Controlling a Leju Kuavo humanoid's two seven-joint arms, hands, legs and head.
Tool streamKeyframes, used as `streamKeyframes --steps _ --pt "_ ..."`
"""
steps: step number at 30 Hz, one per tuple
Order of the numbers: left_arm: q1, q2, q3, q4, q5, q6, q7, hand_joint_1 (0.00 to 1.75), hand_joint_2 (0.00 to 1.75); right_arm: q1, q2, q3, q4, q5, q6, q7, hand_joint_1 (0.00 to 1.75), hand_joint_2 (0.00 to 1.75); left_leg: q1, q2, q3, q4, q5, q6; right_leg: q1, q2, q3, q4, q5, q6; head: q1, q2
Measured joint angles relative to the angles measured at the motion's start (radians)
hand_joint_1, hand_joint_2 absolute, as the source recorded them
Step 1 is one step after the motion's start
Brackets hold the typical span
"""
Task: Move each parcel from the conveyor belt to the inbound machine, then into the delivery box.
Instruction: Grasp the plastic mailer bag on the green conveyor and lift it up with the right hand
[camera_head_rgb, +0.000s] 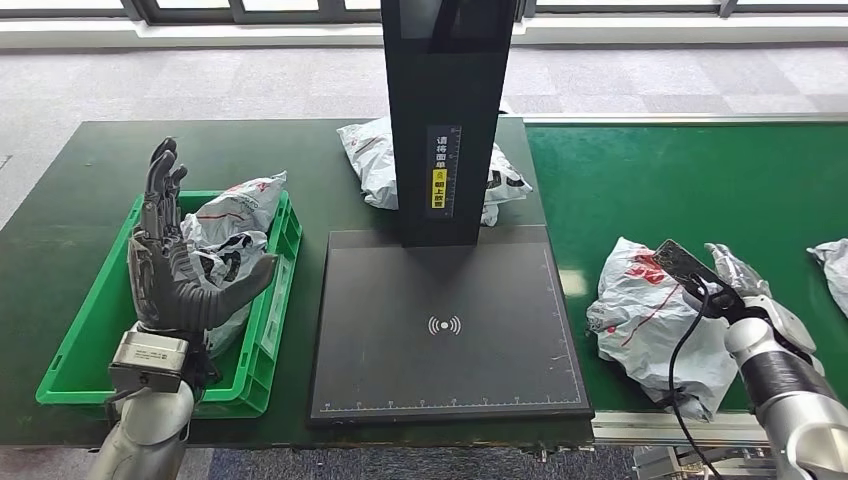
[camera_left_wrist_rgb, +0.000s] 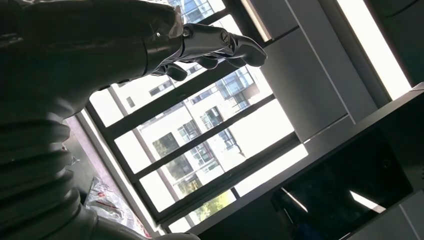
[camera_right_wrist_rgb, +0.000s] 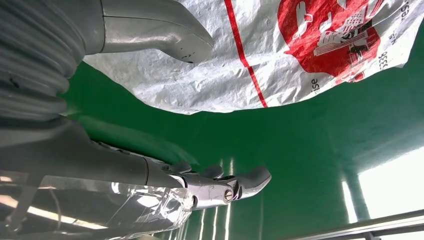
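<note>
Head view shows the right hand (camera_head_rgb: 735, 275) down at the conveyor belt (camera_head_rgb: 700, 180), just beside a white parcel with red print (camera_head_rgb: 640, 315). Right wrist view has its fingers (camera_right_wrist_rgb: 250, 180) spread over the green belt, thumb over the parcel's edge and nothing gripped. The left hand (camera_head_rgb: 170, 270) is raised above the green delivery box (camera_head_rgb: 75, 350), fingers apart and pointing up, holding nothing; left wrist view looks past it toward windows. Two parcels (camera_head_rgb: 235, 235) already lie in the box. The scanner pad (camera_head_rgb: 445, 330) of the inbound machine sits bare between box and belt, below its black post (camera_head_rgb: 445, 110), and another parcel (camera_head_rgb: 375, 160) lies on the counter behind the post. One more parcel (camera_head_rgb: 832, 265) shows at the belt's far right edge.

The step in hand looks like taking the belt parcel. The bag is thin, crumpled and slack, so the fingers may pinch only loose film and the contents could sag or slip out on the lift. A cable (camera_head_rgb: 685, 350) hangs across the parcel near the wrist and might snag it. Carried across, a drooping bag could catch the pad's raised edge or land partly off the pad.
</note>
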Motion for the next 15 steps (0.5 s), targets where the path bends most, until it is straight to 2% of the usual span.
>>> streamKeyframes --steps 11,15 --pt "0.008 0.005 0.002 -0.018 -0.023 0.014 0.009 0.0 1.75 -0.019 0.033 0.111 0.011 0.046 0.074 -0.008 0.0 1.75 0.0 0.0 0.0 0.0 0.0 0.0 0.0 0.0 0.0 0.0 0.0 0.0 0.0 0.0" --pt "0.012 0.005 0.002 -0.017 -0.029 0.018 0.007 0.0 1.75 -0.03 0.042 0.156 0.026 0.08 0.139 -0.009 0.0 1.75 0.0 -0.001 0.0 0.0 0.001 0.0 0.0 -0.002 0.0 0.0 0.0 0.0 0.0 0.0"
